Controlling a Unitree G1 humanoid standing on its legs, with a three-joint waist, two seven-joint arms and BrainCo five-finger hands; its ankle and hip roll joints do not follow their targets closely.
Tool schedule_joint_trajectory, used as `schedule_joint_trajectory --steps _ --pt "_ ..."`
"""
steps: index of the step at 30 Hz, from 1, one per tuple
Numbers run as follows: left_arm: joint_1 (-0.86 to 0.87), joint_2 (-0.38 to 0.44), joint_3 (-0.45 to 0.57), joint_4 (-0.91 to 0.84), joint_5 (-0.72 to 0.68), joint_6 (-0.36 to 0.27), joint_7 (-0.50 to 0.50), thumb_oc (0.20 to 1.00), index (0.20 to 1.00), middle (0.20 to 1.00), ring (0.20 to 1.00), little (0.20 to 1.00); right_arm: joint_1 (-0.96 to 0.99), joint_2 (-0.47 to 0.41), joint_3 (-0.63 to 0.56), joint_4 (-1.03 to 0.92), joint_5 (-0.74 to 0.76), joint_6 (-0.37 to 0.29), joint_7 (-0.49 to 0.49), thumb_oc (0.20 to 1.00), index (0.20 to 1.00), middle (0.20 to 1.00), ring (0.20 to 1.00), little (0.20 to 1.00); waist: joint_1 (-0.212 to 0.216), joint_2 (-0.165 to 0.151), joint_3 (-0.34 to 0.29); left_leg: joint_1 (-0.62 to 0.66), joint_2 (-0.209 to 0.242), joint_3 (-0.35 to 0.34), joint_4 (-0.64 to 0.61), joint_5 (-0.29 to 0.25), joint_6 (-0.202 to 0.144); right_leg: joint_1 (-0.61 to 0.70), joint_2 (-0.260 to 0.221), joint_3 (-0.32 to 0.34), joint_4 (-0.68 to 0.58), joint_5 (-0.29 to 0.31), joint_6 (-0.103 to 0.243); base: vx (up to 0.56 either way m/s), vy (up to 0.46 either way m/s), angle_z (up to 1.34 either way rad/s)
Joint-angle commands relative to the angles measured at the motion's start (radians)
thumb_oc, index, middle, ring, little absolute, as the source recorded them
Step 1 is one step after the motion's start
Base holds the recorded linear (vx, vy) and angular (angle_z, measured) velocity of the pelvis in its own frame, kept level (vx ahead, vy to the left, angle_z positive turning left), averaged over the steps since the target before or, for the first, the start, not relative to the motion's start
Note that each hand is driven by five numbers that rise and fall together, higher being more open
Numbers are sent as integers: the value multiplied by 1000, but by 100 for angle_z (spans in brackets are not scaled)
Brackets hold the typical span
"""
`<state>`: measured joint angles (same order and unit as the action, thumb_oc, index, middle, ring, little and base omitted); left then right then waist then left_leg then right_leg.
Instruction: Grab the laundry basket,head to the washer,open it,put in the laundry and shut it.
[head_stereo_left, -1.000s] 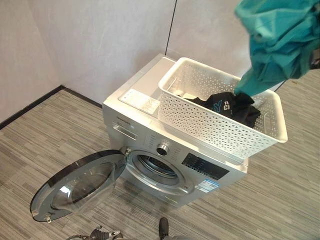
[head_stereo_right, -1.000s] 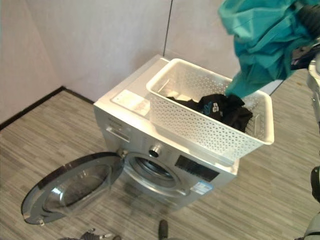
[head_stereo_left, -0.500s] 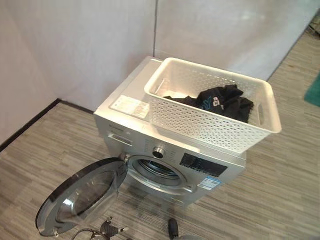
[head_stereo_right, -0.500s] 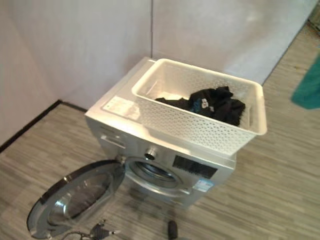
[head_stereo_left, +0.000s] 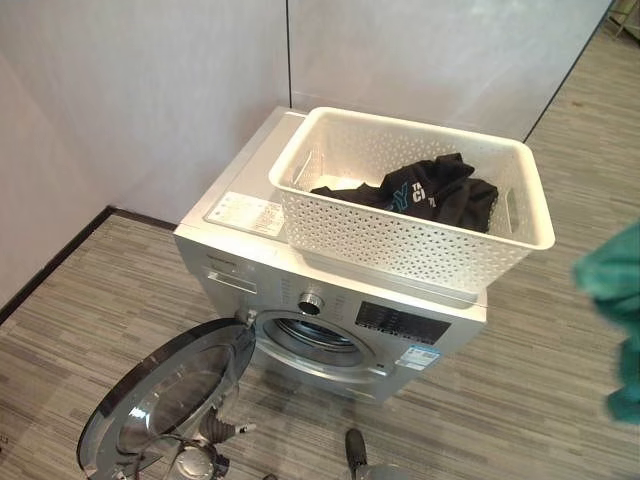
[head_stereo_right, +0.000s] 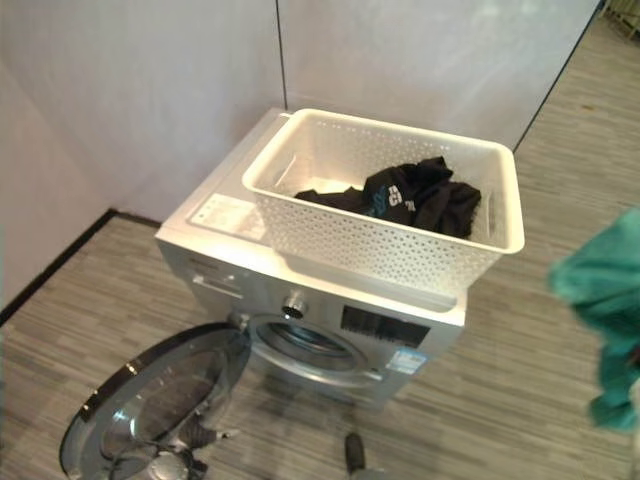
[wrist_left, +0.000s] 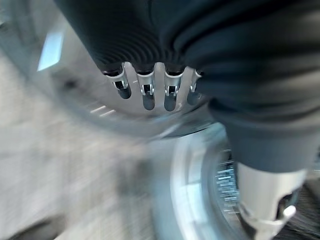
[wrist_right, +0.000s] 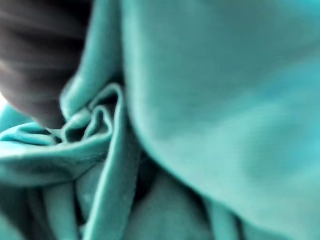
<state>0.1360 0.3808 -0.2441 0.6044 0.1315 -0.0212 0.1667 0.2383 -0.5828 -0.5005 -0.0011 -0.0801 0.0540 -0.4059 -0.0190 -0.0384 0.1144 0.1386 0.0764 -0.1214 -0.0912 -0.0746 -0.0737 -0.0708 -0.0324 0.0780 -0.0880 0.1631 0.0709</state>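
Note:
A white perforated laundry basket (head_stereo_left: 400, 245) stands on top of the silver front-loading washer (head_stereo_left: 250, 255). A black garment (head_stereo_left: 425, 192) lies inside the basket. The washer's round glass door (head_stereo_left: 165, 400) hangs wide open to the lower left, baring the drum opening (head_stereo_left: 315, 335). A teal garment (head_stereo_right: 600, 300) hangs in the air to the right of the washer, below the level of the basket. In the right wrist view this teal cloth (wrist_right: 200, 125) bunches up against my right hand (wrist_right: 35, 55), which is shut on it. My left hand (wrist_left: 148, 95) is open and holds nothing, close above the door glass.
Pale walls meet in a corner to the left of the washer, with a black baseboard (head_stereo_left: 50, 265) along the left wall. Striped wood-look floor (head_stereo_left: 520, 400) spreads in front of the washer and to its right.
The teal garment has come from high over the basket down to the right side of the washer. The camera has shifted, so the washer and basket sit further left in view.

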Motion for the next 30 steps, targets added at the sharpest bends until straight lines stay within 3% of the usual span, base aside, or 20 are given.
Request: schedule_joint_trajectory --steps 1,3,5,7,10,11,16,20,30 --pt "2 142 9 -79 74 -71 -51 1000 1000 1000 1000 1000 39 -19 -36 -120 73 -98 111 200 200 200 200 200 -3 -68 -7 -34 -28 -1 5 -51 83 43 -96 -57 36 -119 57 16 -4 5" --pt "87 264 25 -285 87 -117 -128 1000 1000 1000 1000 1000 153 26 48 -159 118 -119 224 200 200 200 200 200 -9 -59 4 -38 -27 7 4 -40 79 38 -100 -58 40 -113 59 -15 -1 1" --pt "123 301 38 -341 80 -125 -158 1000 1000 1000 1000 1000 179 38 86 -158 137 -116 263 200 200 200 200 200 -10 -56 3 -35 -23 9 4 -44 77 41 -99 -61 40 -116 59 0 0 0" --pt "153 418 8 -492 62 -163 -240 1000 1000 1000 1000 1000 218 39 226 -117 179 -115 357 200 200 200 200 200 -8 -47 8 -35 -21 12 4 -40 73 38 -102 -66 43 -114 63 -4 -1 -2" --pt "142 460 -23 -542 23 -170 -285 1000 1000 1000 1000 1000 206 43 333 -73 209 -113 407 200 200 200 200 200 -7 -47 13 -34 -20 14 4 -38 71 38 -104 -67 45 -113 65 11 1 1" --pt "107 472 -80 -558 -8 -178 -308 1000 1000 1000 1000 1000 179 43 438 -31 230 -107 441 200 200 200 200 200 -4 -42 17 -28 -18 15 4 -47 71 42 -104 -69 44 -119 68 0 0 0" --pt "-69 387 -262 -447 31 -189 -295 1000 1000 1000 1000 1000 14 70 648 80 257 -114 453 200 200 200 200 200 7 -43 54 -37 -24 16 5 -40 72 31 -109 -65 43 -116 72 -28 2 0" --pt "-345 206 -422 -250 72 -178 -158 1000 1000 1000 1000 1000 -338 163 859 252 246 -144 313 200 200 200 200 200 32 -38 141 -110 -46 2 10 -5 75 -21 -122 -73 39 -94 70 -174 7 3" --pt "-601 49 -545 -75 21 -160 -70 1000 1000 1000 1000 1000 -640 258 939 383 287 -172 172 200 200 200 200 200 53 -36 226 -209 -66 -14 22 36 73 -89 -132 -90 45 -69 70 -85 -9 13"
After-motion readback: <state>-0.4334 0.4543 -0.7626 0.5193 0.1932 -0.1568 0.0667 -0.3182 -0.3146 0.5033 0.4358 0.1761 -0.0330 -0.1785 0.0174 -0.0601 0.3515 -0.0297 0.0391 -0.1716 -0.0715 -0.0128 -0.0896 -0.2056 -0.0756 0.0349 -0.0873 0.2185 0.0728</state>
